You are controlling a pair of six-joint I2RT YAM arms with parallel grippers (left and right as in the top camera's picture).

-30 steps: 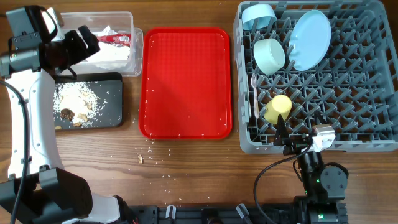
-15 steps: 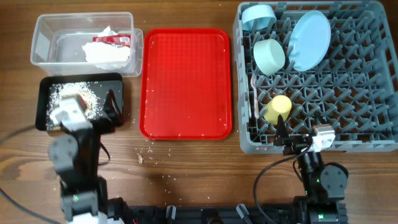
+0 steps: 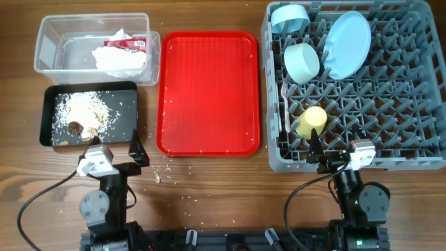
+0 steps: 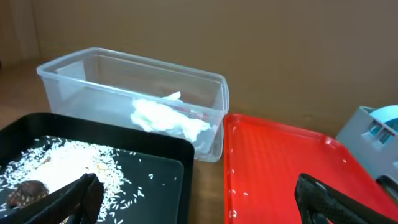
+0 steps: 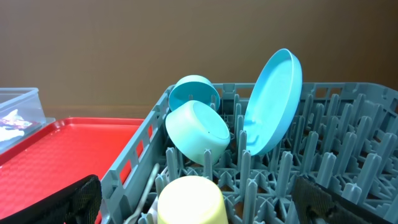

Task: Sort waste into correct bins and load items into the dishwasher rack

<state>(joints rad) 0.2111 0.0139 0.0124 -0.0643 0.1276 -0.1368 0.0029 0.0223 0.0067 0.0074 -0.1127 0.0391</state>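
**Wooden worktop, both claws raised and spread wide**

Wooden worktop (image 3: 230,181) from overhead: the dishwasher rack (image 3: 390,111) holds the plate (image 3: 346,44), two bowls (image 3: 302,63) and the yellow cup (image 3: 311,121). The clear tub (image 3: 49,42) has the napkin (image 3: 120,61) and the red sachet (image 3: 125,44), and the black tray (image 3: 49,115) has the rice (image 3: 87,108). This view also catches the stray grains (image 3: 167,174) by the red serving tray (image 3: 209,90). The right wrist view adds that the plate stands on edge between pegs and the bowls lie tipped sideways. The left claw (image 3: 115,146) gapes empty at the black tray's near edge. The right claw (image 3: 336,143) gapes empty at the rack's near wall.
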